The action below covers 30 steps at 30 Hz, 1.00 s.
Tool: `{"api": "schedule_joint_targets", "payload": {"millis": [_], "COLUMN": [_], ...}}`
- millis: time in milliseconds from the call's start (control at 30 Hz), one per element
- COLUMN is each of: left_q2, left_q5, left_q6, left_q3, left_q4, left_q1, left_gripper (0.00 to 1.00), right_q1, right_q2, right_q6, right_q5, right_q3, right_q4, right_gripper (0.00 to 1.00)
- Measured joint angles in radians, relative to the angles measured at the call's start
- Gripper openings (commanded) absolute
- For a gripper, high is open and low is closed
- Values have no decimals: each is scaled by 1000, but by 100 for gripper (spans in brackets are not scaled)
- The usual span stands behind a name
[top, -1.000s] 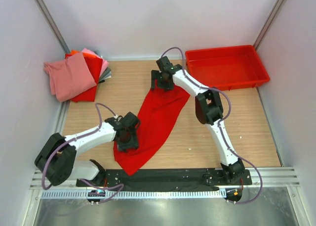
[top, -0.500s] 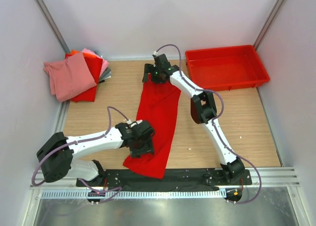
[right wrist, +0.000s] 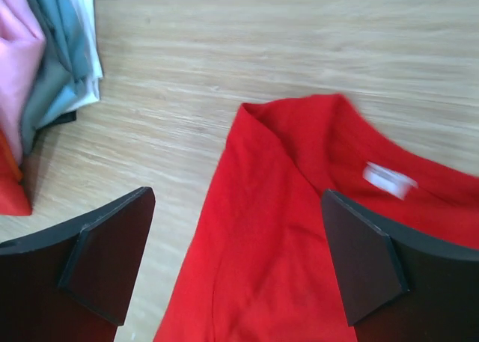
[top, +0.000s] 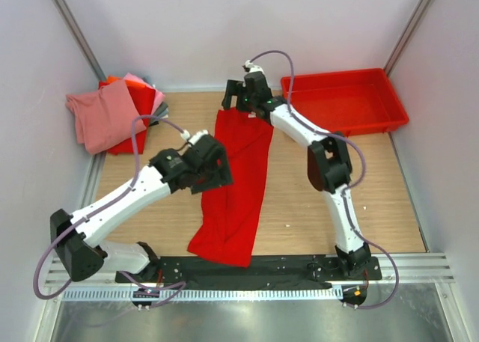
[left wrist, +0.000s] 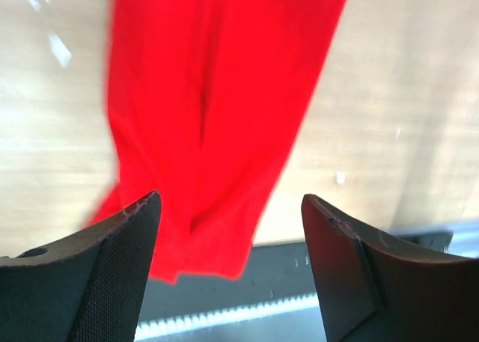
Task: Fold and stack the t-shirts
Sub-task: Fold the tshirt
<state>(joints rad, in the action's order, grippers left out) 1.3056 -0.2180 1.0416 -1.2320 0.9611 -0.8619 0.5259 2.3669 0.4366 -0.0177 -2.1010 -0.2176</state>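
A plain bright red t-shirt (top: 233,185) lies flat as a long narrow strip, collar end at the far side and hem near the table's front edge. My left gripper (top: 215,168) hovers over the strip's left edge near its middle, open and empty; in the left wrist view the shirt (left wrist: 217,110) lies well below the left gripper (left wrist: 230,200). My right gripper (top: 235,99) stands open just beyond the collar end, and the collar with its white label (right wrist: 389,179) shows below the right gripper (right wrist: 238,196). Folded t-shirts (top: 120,114) are piled at the far left corner.
A rigid red plastic tray (top: 340,121) sits at the far right. The folded pile's grey and pink edges (right wrist: 45,72) show at the left of the right wrist view. Bare wooden table (top: 352,185) lies on both sides of the strip.
Both grippers have opened wider and let go of the red shirt. My left arm rose and swung from the near hem toward the middle. The shirt now lies straight.
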Motion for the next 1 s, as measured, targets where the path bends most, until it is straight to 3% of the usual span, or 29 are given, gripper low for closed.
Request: {"api": "schedule_joint_targets", "payload": {"millis": [67, 167, 300, 733, 900, 1000], "left_q2": [2, 29, 100, -28, -90, -132], "left_q5": [-10, -9, -9, 10, 20, 30], "left_q6": [-71, -150, -214, -239, -232, -219], "left_q3": [-53, -103, -150, 23, 122, 186], "left_q4": [0, 1, 0, 22, 31, 40], "left_q1": [91, 214, 279, 275, 275, 275], "left_gripper": [73, 70, 70, 70, 69, 69], "right_q1": [-1, -5, -8, 51, 69, 68], "right_q2": [-163, -329, -385, -75, 30, 139], "right_q6": [-15, -25, -23, -5, 3, -5], "right_q5": [68, 164, 198, 195, 241, 272], "right_q3": [126, 158, 159, 237, 69, -122], "right_q4": [-19, -84, -163, -393, -472, -540], "right_gripper": [100, 100, 99, 98, 98, 97]}}
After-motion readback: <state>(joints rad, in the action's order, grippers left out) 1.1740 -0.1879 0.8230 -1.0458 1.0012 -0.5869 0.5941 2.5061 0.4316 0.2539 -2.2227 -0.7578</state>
